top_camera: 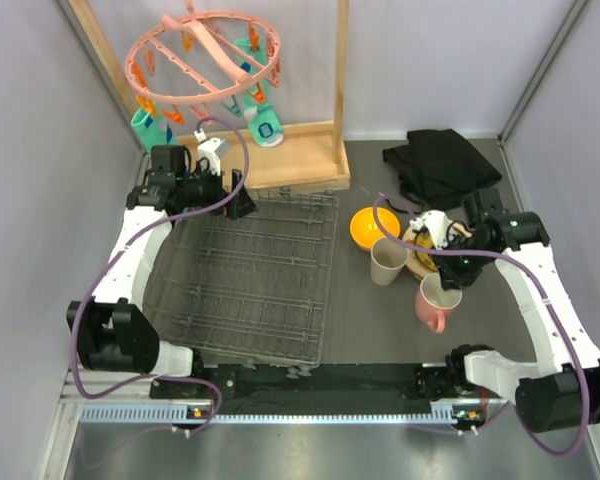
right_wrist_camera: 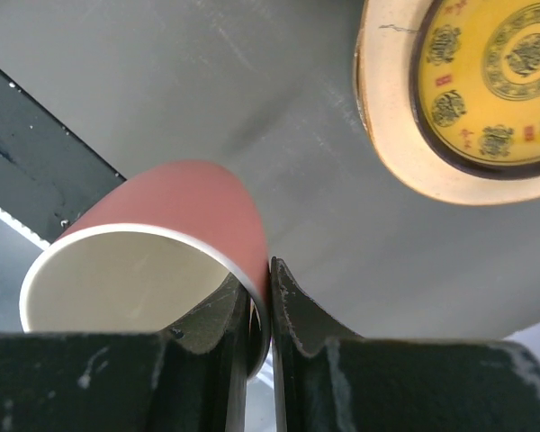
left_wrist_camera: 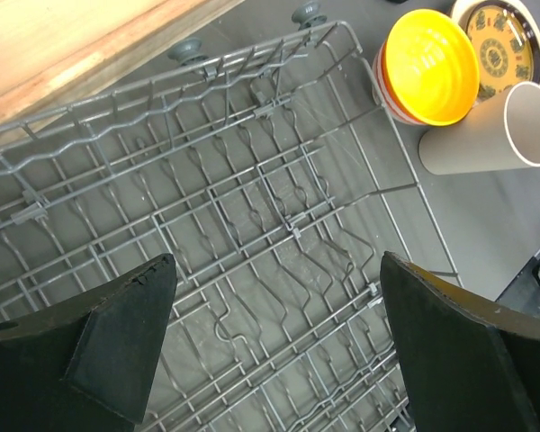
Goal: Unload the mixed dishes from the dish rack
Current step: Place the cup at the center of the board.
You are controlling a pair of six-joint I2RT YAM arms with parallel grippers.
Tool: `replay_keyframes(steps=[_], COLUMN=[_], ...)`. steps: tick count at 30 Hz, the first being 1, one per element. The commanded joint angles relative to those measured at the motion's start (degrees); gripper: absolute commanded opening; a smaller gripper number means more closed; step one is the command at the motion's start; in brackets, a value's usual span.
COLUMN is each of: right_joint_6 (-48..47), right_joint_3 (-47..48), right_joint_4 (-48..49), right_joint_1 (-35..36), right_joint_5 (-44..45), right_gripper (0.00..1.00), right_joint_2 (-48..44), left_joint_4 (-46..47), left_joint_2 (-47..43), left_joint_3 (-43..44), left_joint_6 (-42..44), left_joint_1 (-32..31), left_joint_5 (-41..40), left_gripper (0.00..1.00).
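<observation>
Grey wire dish rack [top_camera: 255, 280] lies flat on the left. The left gripper [left_wrist_camera: 270, 333] hovers over its far end, fingers spread wide. On the table to its right sit an orange bowl [left_wrist_camera: 429, 65] nested in a striped one, a beige cup [left_wrist_camera: 495, 135] and a yellow plate [left_wrist_camera: 495, 40]. The pink mug [top_camera: 438, 297] is held in the air, mouth up, handle toward the arms, with the right gripper [right_wrist_camera: 263, 288] pinching its rim.

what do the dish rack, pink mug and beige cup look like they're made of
The dish rack: thin bent grey wire, so probably metal, with a dull coated finish. The pink mug: smooth pink outside, cream inside, soft sheen, likely glazed ceramic. The beige cup: even matte wall and plain rim; ceramic or plastic, cannot tell which.
</observation>
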Motion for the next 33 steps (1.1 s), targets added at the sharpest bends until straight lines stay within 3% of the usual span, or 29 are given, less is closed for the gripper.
replay_keyframes(steps=[1, 14, 33], right_joint_6=[0.3, 2.6, 4.8], right_joint_3=[-1.0, -8.7, -10.4], right_joint_4=[3.9, 20.9, 27.7], right_joint_1=[-0.5, -0.5, -0.5], right_joint_5=[-3.8, -3.7, 0.1], right_gripper=[0.00, 0.00, 0.00], right_joint_2=[1.8, 5.4, 8.4], left_joint_4=[0.6, 1.0, 0.6], left_joint_2=[-0.9, -1.4, -0.1], left_joint_3=[-0.9, -1.8, -0.9], left_joint_6=[1.5, 1.4, 1.4], left_joint_1=[0.1, 0.1, 0.1], left_joint_5=[-0.4, -1.5, -1.5], left_gripper=[0.98, 0.98, 0.98])
